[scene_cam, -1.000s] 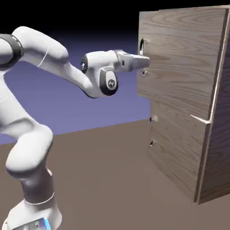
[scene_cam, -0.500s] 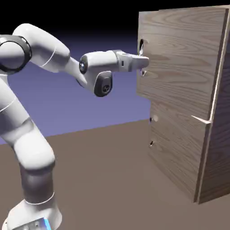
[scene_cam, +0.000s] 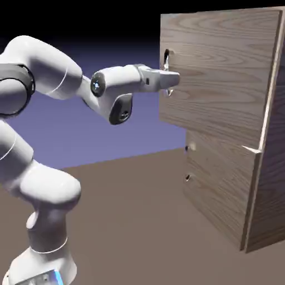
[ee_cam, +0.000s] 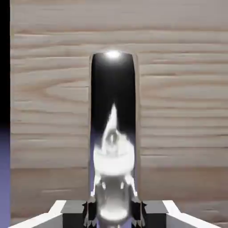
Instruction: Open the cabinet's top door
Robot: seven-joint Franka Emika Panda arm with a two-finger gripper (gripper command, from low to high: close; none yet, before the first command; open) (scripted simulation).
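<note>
Blue-violet backdrop [scene_cam: 133, 133] fills the middle of the exterior view; at its upper right the top door [scene_cam: 222, 67] stands ajar, directly ahead of the gripper [scene_cam: 173, 80], whose jaws are closed on the shiny upright handle [scene_cam: 166, 58] near the door's left edge, fingertips either side of it

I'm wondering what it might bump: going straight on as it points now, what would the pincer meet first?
Probably the top door's handle, already between its fingertips; the top door seems to lie right behind.
</note>
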